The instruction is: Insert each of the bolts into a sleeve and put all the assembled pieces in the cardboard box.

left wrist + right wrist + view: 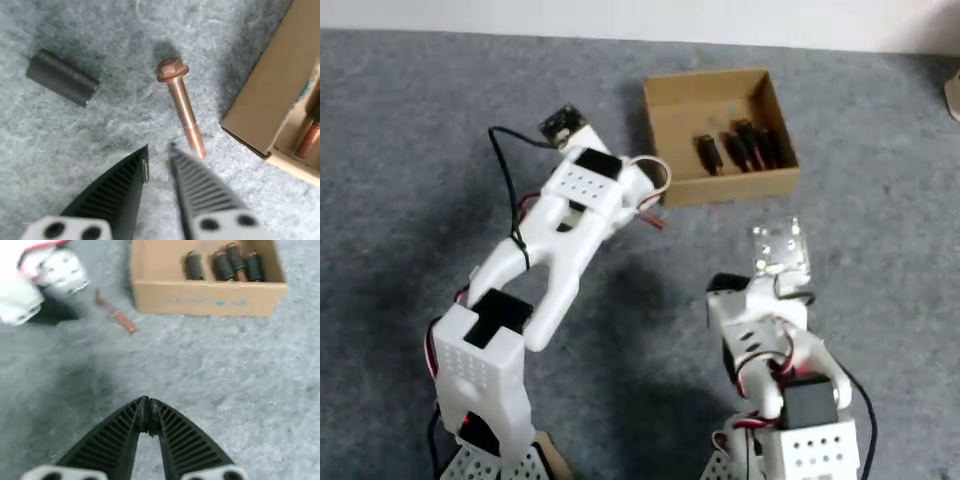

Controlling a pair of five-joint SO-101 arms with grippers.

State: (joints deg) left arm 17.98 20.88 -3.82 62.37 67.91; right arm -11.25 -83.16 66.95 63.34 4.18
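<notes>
Left wrist view: bolt (181, 107) just beyond left hand (159, 150)

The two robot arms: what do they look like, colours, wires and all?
The left arm and right arm are white blocky plastic shells with black motor blocks and grids of small holes. Black, red and white cables loop along the joints. The left gripper and right gripper have black ribbed pointed fingers.

Coppery metal bolt (181, 106), matt sleeve (62, 77)

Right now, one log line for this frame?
left gripper: open, by bolt threaded end | sleeve: loose, apart from bolt | right gripper: shut, empty | box: holds assembled pieces
</notes>
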